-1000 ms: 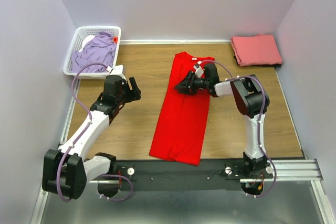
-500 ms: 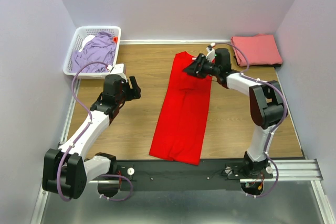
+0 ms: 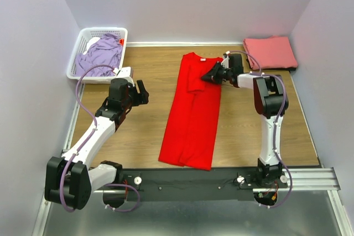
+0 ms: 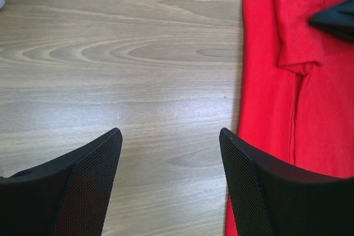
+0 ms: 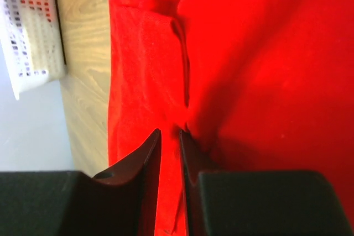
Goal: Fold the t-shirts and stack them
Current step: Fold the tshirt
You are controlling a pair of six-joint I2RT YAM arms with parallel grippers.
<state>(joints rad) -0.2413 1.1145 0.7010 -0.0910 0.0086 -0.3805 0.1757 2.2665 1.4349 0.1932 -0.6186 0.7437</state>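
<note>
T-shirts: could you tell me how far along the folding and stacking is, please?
Done: the salmon-pink shirt lies folded at the far right. In hand: the red shirt, folded lengthwise, pinched near its collar by the right gripper; the left gripper hangs open. Left: the lavender shirt in the basket.

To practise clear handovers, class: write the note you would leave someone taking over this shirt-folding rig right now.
Left gripper: open, empty, over bare table beside the red t-shirt.
Right gripper: almost shut, pinching that shirt near its collar end.
Done: salmon-pink t-shirt folded at the far right corner; the red one lies as a long narrow strip.
To do: finish and stack the red; lavender t-shirt lies crumpled in the basket.
</note>
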